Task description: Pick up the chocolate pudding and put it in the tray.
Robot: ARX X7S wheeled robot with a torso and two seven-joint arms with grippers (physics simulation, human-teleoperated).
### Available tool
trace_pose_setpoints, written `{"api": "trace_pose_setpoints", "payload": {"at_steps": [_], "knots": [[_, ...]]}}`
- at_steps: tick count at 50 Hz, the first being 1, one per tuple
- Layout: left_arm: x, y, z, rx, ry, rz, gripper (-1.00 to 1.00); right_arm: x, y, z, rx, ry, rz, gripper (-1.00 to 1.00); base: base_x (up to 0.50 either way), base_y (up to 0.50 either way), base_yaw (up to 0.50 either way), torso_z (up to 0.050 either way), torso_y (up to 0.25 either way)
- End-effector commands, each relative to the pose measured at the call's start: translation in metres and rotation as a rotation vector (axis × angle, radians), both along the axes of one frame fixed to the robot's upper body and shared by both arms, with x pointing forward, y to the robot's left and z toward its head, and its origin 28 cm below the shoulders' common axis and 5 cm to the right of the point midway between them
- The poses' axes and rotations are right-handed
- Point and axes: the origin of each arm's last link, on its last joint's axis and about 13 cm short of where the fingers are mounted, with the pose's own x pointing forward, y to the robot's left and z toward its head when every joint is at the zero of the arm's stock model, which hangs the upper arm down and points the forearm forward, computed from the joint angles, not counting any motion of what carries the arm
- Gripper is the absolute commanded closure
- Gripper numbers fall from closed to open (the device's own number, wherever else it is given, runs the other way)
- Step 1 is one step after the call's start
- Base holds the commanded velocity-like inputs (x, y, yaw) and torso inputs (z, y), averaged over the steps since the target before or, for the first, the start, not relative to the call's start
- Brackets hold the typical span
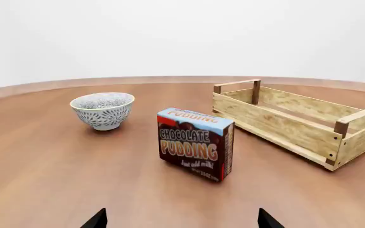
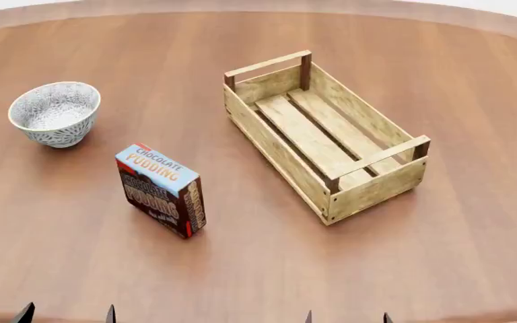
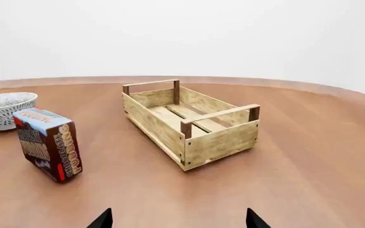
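The chocolate pudding (image 2: 161, 190) is a small carton with a light-blue top and dark brown sides, standing upright on the round wooden table. It shows in the left wrist view (image 1: 195, 143) and the right wrist view (image 3: 47, 144) too. The tray (image 2: 324, 132) is a long light-wood slatted crate to the pudding's right, with nothing in it; the wrist views also show the tray (image 1: 296, 121) (image 3: 192, 123). My left gripper (image 2: 67, 315) and right gripper (image 2: 349, 317) hover open at the table's near edge, well short of the carton. Only their dark fingertips (image 1: 97, 221) (image 3: 103, 220) show.
A white-and-grey patterned bowl (image 2: 56, 113) stands at the left, behind the pudding. The table's curved far edge (image 2: 240, 7) runs along the back. Bare wood lies between the grippers and the carton.
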Motion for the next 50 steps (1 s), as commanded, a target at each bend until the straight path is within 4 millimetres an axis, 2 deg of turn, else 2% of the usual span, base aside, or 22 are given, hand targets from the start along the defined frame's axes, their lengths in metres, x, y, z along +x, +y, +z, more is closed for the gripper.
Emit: {"api": "trace_pose_setpoints", "payload": {"at_steps": [1,10,14,24,50], "knots": [[0.0,0.0,-0.002,0.0,0.0,0.0,-1.0,0.0,0.0,-0.001,0.0,0.0,0.0,-1.0,0.0,0.0,0.0,0.0,0.0],[-0.001,0.001,0.025,0.002,-0.039,-0.039,-1.0,0.004,0.001,0.034,-0.008,-0.074,0.017,-1.0,0.0,0.0,0.0,0.0,0.0],[-0.003,0.001,0.033,0.0,-0.057,-0.049,-1.0,0.008,-0.001,0.035,-0.083,-0.108,0.002,-1.0,0.0,0.0,0.0,0.0,0.0],[-0.001,0.0,0.04,0.002,-0.072,-0.046,-1.0,0.012,-0.001,0.042,-0.052,-0.097,0.018,-1.0,0.16,0.07,0.0,0.0,0.0],[-0.004,-0.003,0.04,-0.017,-0.07,-0.062,-1.0,0.016,-0.003,0.044,-0.011,-0.099,0.012,-1.0,0.33,0.03,0.0,0.0,0.0]]}}
